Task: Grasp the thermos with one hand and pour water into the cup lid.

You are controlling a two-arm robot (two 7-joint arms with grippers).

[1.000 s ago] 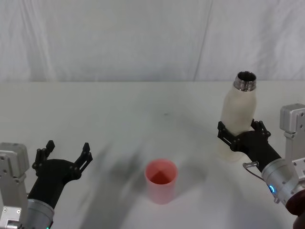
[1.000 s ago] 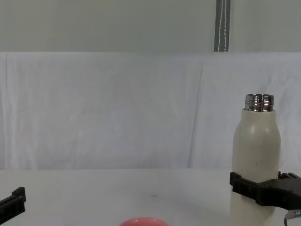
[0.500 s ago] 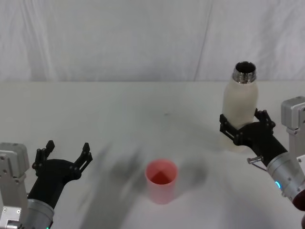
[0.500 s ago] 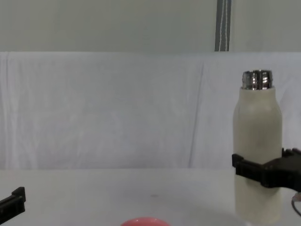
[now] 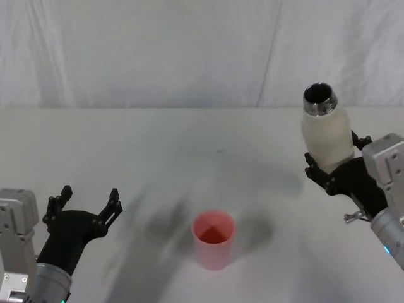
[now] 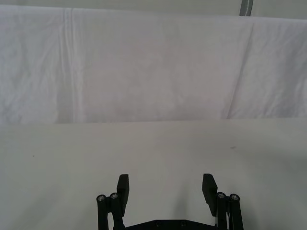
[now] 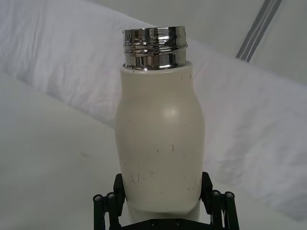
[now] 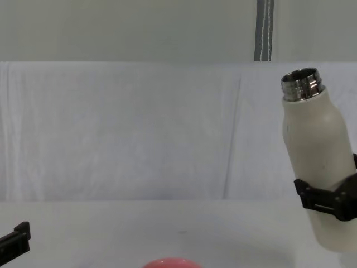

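Note:
The cream-white thermos [image 5: 324, 136] hangs above the table at the right, its open steel neck [image 8: 301, 85] leaning slightly to the left. My right gripper [image 5: 338, 169] is shut around its lower body; the same thermos [image 7: 161, 134] and gripper [image 7: 163, 203] appear in the right wrist view. The pink cup lid [image 5: 213, 238] stands upright at the table's front centre, left of and below the thermos; its rim [image 8: 168, 262] peeks up in the chest view. My left gripper [image 5: 85, 207] rests open at the front left, holding nothing [image 6: 167, 189].
A white cloth covers the table [image 5: 158, 151] and a white curtain hangs behind it. A small dark speck [image 5: 219, 151] marks the cloth beyond the cup lid.
My right gripper has lifted the thermos off the table and higher, and the neck now tilts a little leftward. The left gripper and the cup lid have stayed put.

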